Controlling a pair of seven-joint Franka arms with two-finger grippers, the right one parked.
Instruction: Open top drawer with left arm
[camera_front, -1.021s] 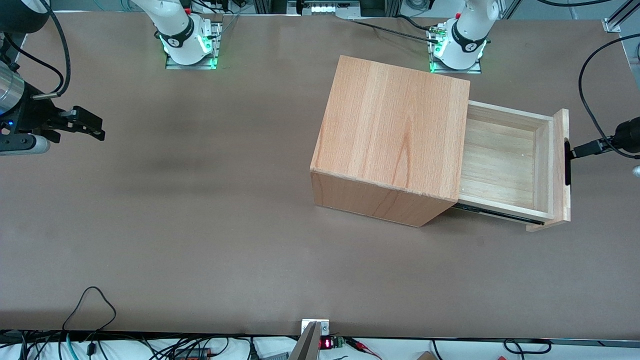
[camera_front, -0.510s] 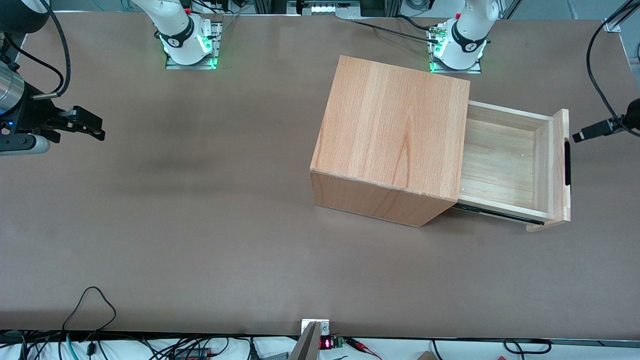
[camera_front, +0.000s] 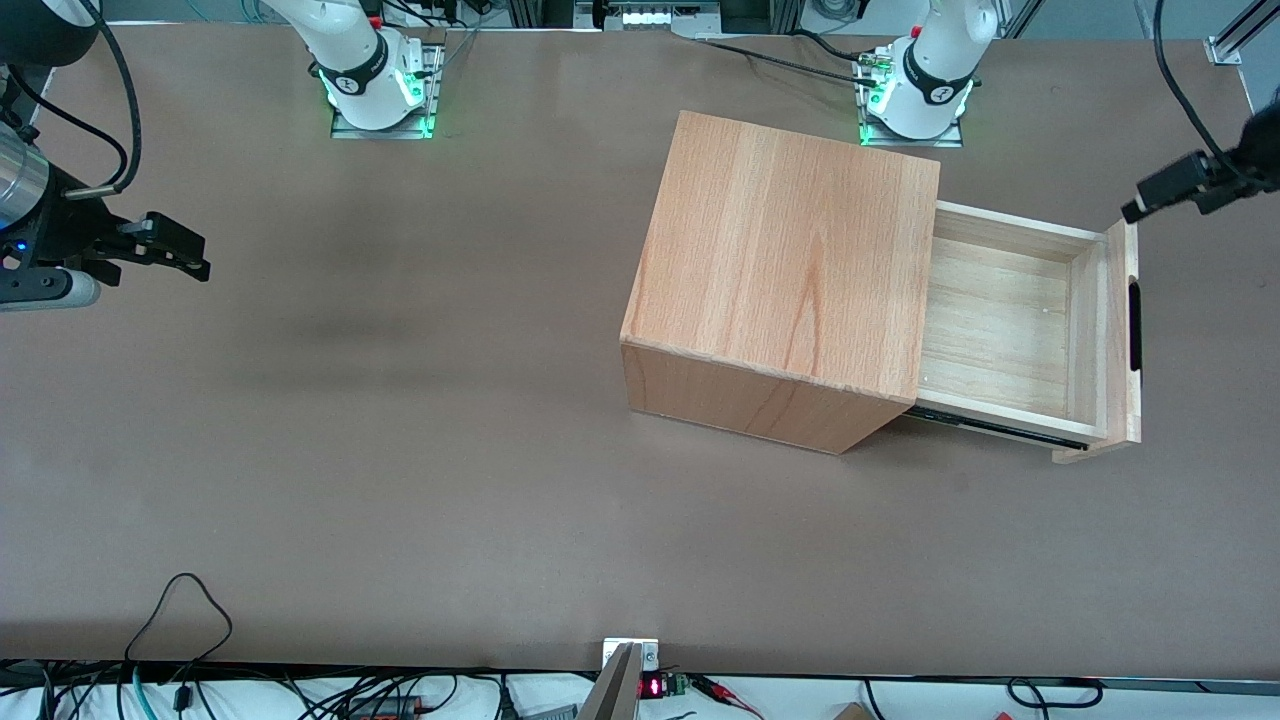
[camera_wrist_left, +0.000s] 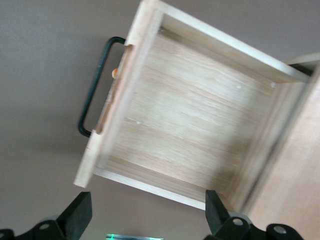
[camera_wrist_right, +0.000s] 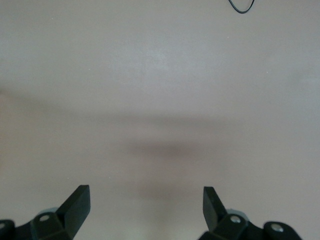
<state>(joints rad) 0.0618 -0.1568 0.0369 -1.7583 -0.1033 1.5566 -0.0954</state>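
Left arm (camera_front: 1225, 165) reaching in from the working arm's end of the table, raised above the brown tabletop (camera_front: 400, 420). Gripper (camera_front: 1132, 211) hovering at about one o'clock from the top drawer (camera_front: 1000, 320), just off the upper corner of its front panel (camera_front: 1120, 330), touching nothing. Fingers (camera_wrist_left: 76, 215) spread wide apart in the left wrist view, holding nothing, looking down into the drawer's bare plank interior. Top drawer pulled well out of the cabinet (camera_front: 790, 270), black rail (camera_front: 1000, 428) exposed along its near side, black handle (camera_front: 1135, 326) on the panel's outer face. Cables (camera_front: 180, 600) along the table's six o'clock edge; green-lit arm bases (camera_front: 915, 100) at twelve o'clock.
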